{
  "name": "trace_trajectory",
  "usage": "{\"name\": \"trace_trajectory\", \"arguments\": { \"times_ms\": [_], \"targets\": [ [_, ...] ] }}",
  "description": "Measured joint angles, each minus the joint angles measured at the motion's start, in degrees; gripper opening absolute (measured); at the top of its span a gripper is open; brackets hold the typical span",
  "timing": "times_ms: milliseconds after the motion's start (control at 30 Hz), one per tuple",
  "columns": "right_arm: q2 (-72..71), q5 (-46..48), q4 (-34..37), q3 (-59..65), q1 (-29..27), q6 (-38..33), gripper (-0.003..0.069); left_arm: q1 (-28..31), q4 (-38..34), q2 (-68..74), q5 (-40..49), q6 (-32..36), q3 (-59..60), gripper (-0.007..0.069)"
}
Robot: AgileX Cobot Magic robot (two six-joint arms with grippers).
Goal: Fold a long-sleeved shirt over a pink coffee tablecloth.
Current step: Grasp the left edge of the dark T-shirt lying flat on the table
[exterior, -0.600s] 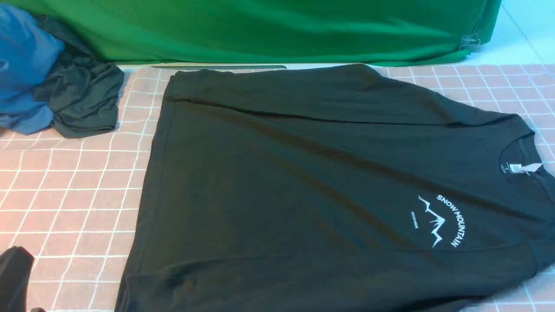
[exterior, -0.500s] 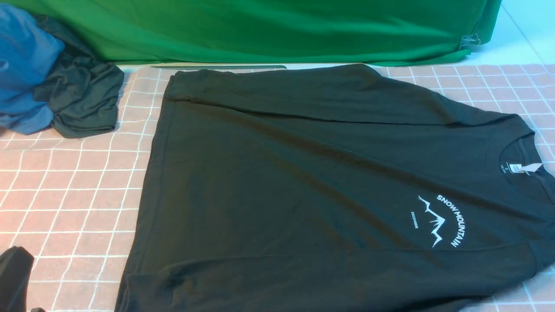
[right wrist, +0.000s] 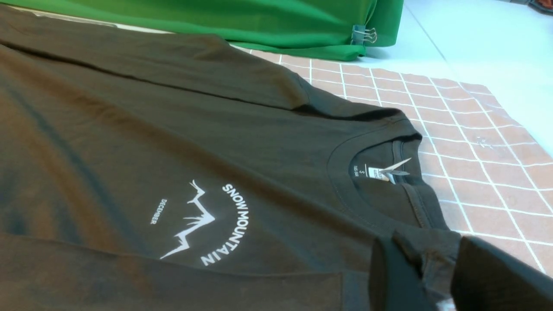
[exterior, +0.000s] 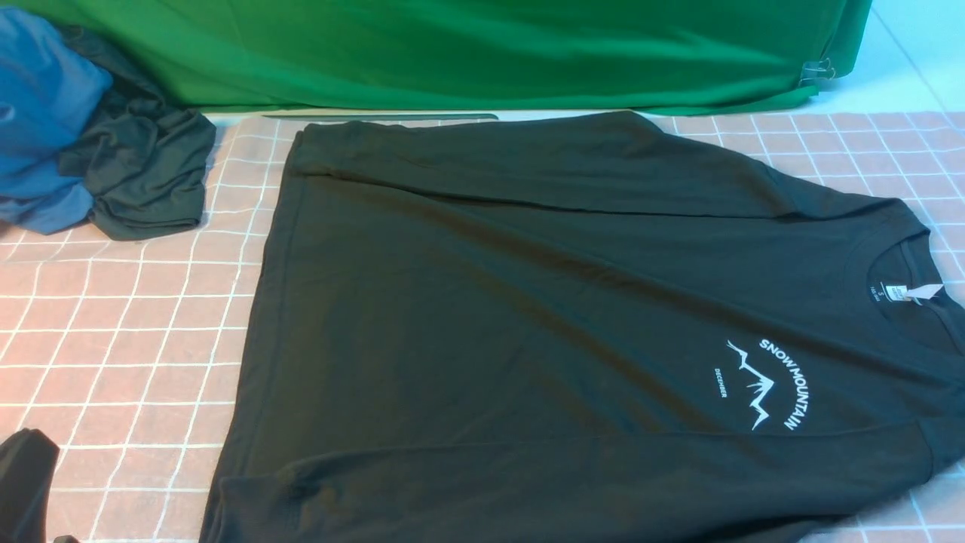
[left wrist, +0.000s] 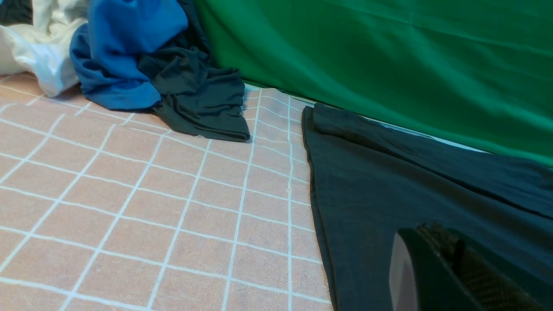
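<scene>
Lifting by the shoulder bunch that the right tool (right wrist: 432,268) does not yet pinch could drag the long-sleeved shirt (exterior: 528,317), spread flat on the pink coffee tablecloth (exterior: 113,339), askew, since the left tool (left wrist: 432,268) is pressed together, gripping nothing visible.

Plain green cloth (exterior: 482,53) at the back, blue garment (exterior: 38,98) against dark grey-green garment (exterior: 143,181) far left

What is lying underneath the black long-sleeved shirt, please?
The long-sleeved shirt lies spread on the pink coffee tablecloth, whose white grid shows on both sides of it. Whatever sits beneath the shirt's middle is covered and cannot be seen.
</scene>
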Motion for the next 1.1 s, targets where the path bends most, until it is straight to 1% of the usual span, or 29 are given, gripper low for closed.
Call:
{"name": "trace_trajectory", "arguments": {
  "times_ms": [467, 567, 667, 733, 767, 800, 833, 867, 933, 967, 1000, 1033, 1100],
  "targets": [
    [0.0, 0.0, 0.0, 0.0, 0.0, 0.1, 0.0248, 0.0, 0.4, 0.0, -0.1, 0.0, 0.0, 0.0015],
    [0.0, 0.0, 0.0, 0.0, 0.0, 0.1, 0.0248, 0.0, 0.4, 0.0, -2.5, 0.0, 0.0, 0.0015],
    [0.0, 0.0, 0.0, 0.0, 0.0, 0.1, 0.0248, 0.0, -1.9, 0.0, -6.7, 0.0, 0.0, 0.0015],
    [0.0, 0.0, 0.0, 0.0, 0.0, 0.1, 0.0248, 0.0, -5.1, 0.0, -9.6, -0.3, 0.0, 0.0015],
    [0.0, 0.0, 0.0, 0.0, 0.0, 0.1, 0.0248, 0.0, -6.3, 0.0, -10.5, -0.8, 0.0, 0.0015],
    [0.0, -0.3, 0.0, 0.0, 0.0, 0.1, 0.0248, 0.0, -9.4, 0.0, -12.0, -2.5, 0.0, 0.0015],
    [0.0, -0.4, 0.0, 0.0, 0.0, 0.1, 0.0248, 0.0, -9.9, 0.0, -12.4, -2.9, 0.0, 0.0015],
    [0.0, -2.1, 1.1, 0.0, 0.0, 1.5, 0.0248, 0.0, -13.8, 0.0, -14.4, -7.1, 0.0, 0.0015],
    [0.0, -4.2, 3.0, 0.0, 0.0, 4.4, 0.0248, 0.0, -15.5, 0.0, -15.7, -9.5, 0.0, 0.0015],
    [0.0, -6.3, 5.3, 0.0, 0.0, 8.0, 0.0248, 0.0, -16.2, 0.0, -16.8, -10.9, 0.0, 0.0015],
    [0.0, -8.9, 8.5, 0.0, 0.0, 14.3, 0.0248, 0.0, -16.7, 0.0, -18.0, -12.2, 0.0, 0.0015],
    [0.0, -10.2, 9.2, 0.0, 0.0, 17.2, 0.0248, 0.0, -16.8, 0.0, -18.4, -12.7, 0.0, 0.0015],
    [0.0, -14.0, 11.3, 0.0, 0.0, 26.0, 0.0248, 0.0, -17.2, 0.0, -19.3, -13.5, 0.0, 0.0015]
  ]
}}
